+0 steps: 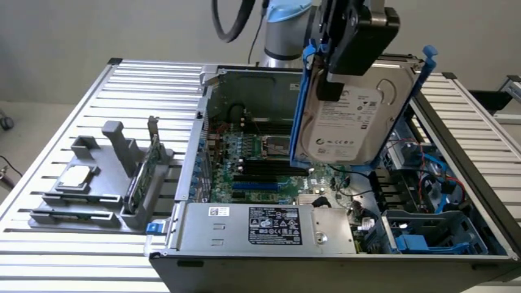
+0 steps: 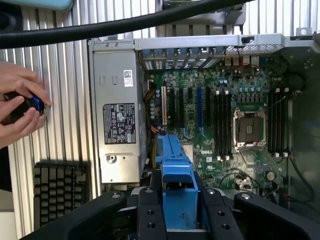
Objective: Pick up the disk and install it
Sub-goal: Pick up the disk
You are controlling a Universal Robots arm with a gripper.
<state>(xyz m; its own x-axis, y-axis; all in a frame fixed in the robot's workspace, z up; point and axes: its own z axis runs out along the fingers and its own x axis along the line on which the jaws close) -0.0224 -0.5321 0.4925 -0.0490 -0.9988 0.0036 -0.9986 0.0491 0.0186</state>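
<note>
One of two steps looks done: pickup yes, install no.

The gripper [image 1: 348, 64] is clamped on the disk [image 1: 346, 122], pinching the top edge of its blue carrier [image 2: 175, 165]. In the wrist view the black fingers [image 2: 150, 212] sit on either side of the carrier's bar, touching it. So it's neither wide nor empty: closed onto the part.

Disk position: in the air, hanging upright, white label facing the exterior camera. It sits above the open computer case [image 1: 443, 140], roughly over the motherboard [image 1: 269, 165] and towards the exterior view's right. No visible contact with the case. Blue rails run up both sides of the drive.

Judging by this, the whole install is left. The disk is clear of any slot. The blue-fitted drive cage [image 1: 423, 235], in the near corner of the case on the exterior view's right, looks like the bay, but that can't be confirmed. It is well below the disk.

Other items:
- The power supply [image 1: 269, 226] runs along the case's near edge.
- A grey fixture [image 1: 85, 152] on the slatted table [image 1: 138, 91], at the exterior view's left, holds the silver chip [image 1: 75, 177] and the green card [image 1: 150, 168]. Neither is part of this job.
- In the wrist view, a person's hands [image 2: 20, 107] beside the case hold a small black and blue object, with a keyboard [image 2: 60, 187] near them.
</note>
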